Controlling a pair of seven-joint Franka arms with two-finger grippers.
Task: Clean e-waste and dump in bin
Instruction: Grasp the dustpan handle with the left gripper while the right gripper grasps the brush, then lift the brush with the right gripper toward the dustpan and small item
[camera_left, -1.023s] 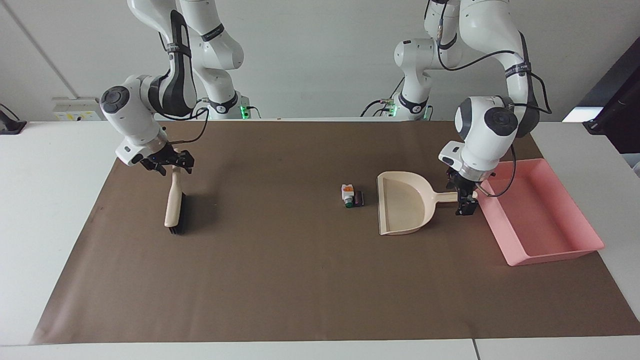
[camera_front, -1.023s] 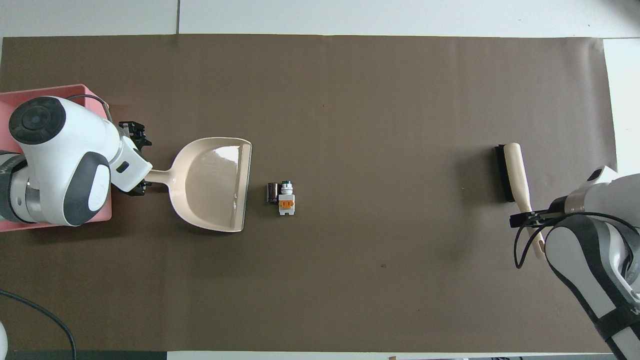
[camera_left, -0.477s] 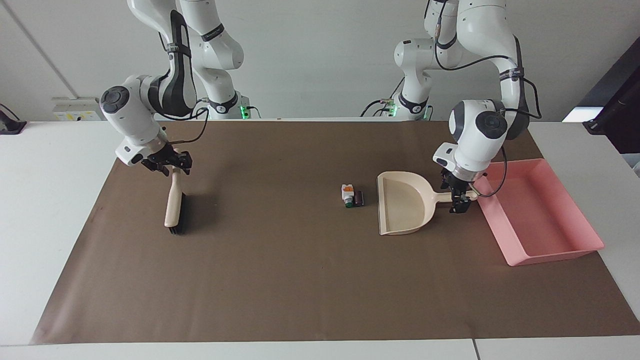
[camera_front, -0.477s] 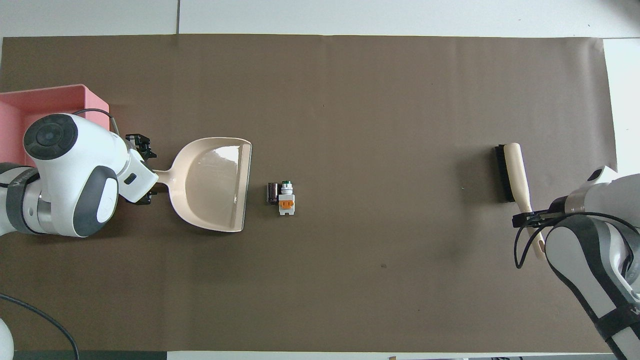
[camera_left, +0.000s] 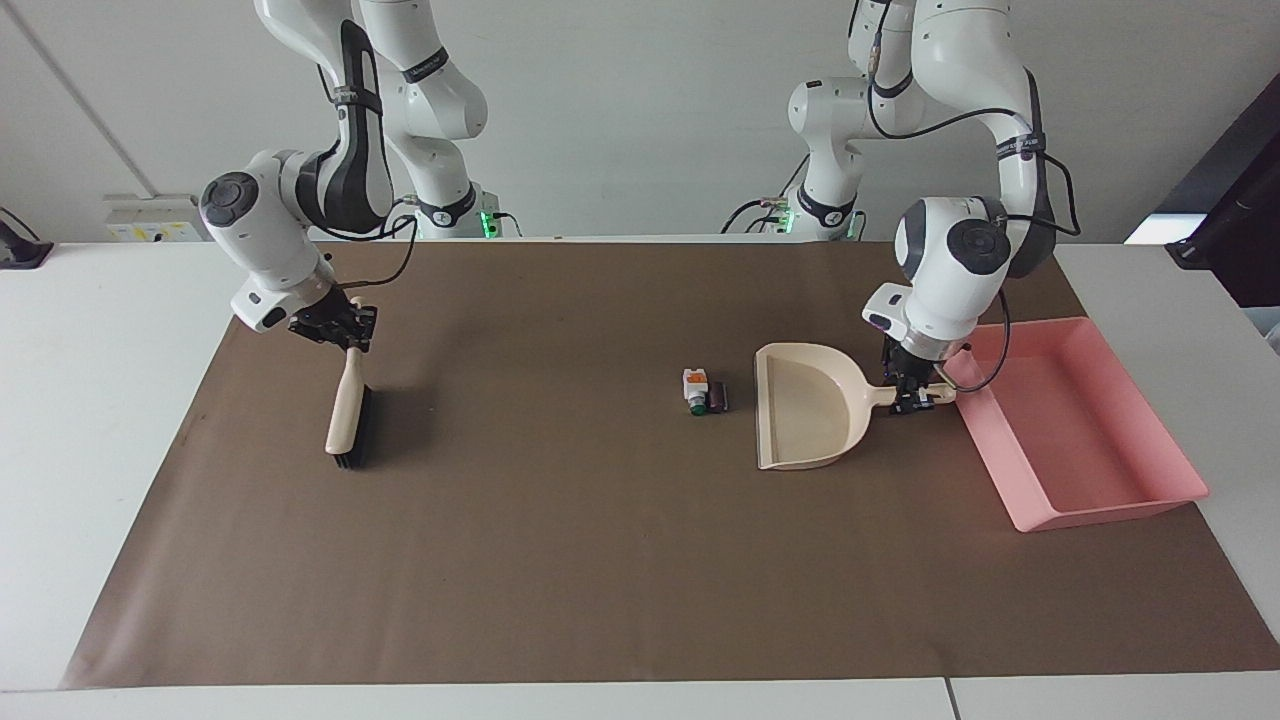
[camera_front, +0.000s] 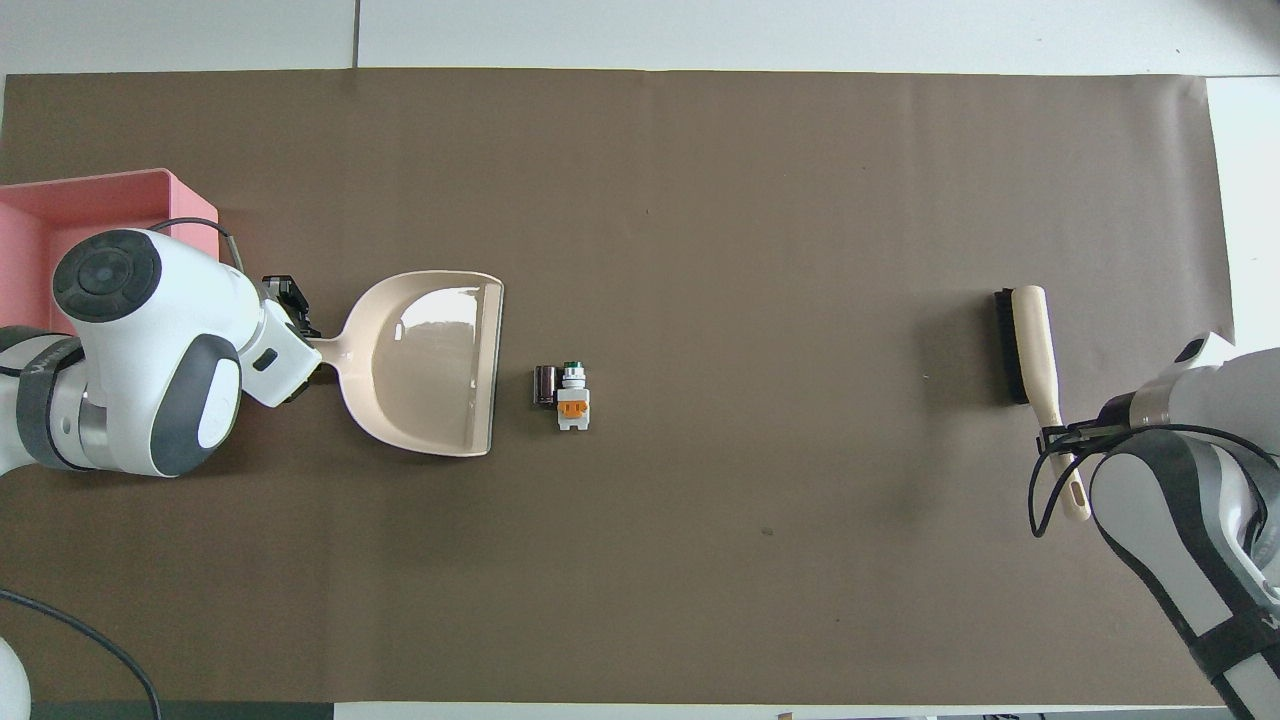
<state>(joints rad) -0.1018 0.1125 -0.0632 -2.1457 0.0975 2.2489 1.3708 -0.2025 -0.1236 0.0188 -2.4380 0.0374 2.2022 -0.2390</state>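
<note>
The e-waste lies mid-mat: a small white part with orange and green ends (camera_left: 694, 386) (camera_front: 572, 397) touching a dark block (camera_left: 716, 397) (camera_front: 544, 386). Beside it, toward the left arm's end, a cream dustpan (camera_left: 805, 418) (camera_front: 430, 365) rests with its mouth facing the parts. My left gripper (camera_left: 912, 398) (camera_front: 303, 345) is closing on the dustpan's handle. The pink bin (camera_left: 1075, 420) (camera_front: 60, 205) sits beside that handle, at the left arm's end. At the right arm's end, a cream brush with black bristles (camera_left: 348, 415) (camera_front: 1025, 345) rests on the mat, my right gripper (camera_left: 345, 335) (camera_front: 1062, 435) shut on its handle.
A brown paper mat (camera_left: 600, 560) (camera_front: 700, 560) covers most of the white table. A wide stretch of bare mat separates the brush from the e-waste. A dark monitor edge (camera_left: 1230, 220) stands off the table near the bin.
Both grippers have moved to grip, the left still closing on the dustpan's handle and the right now closed on the brush's handle. The left wrist shifted toward the dustpan, uncovering more of the bin in the overhead view.
</note>
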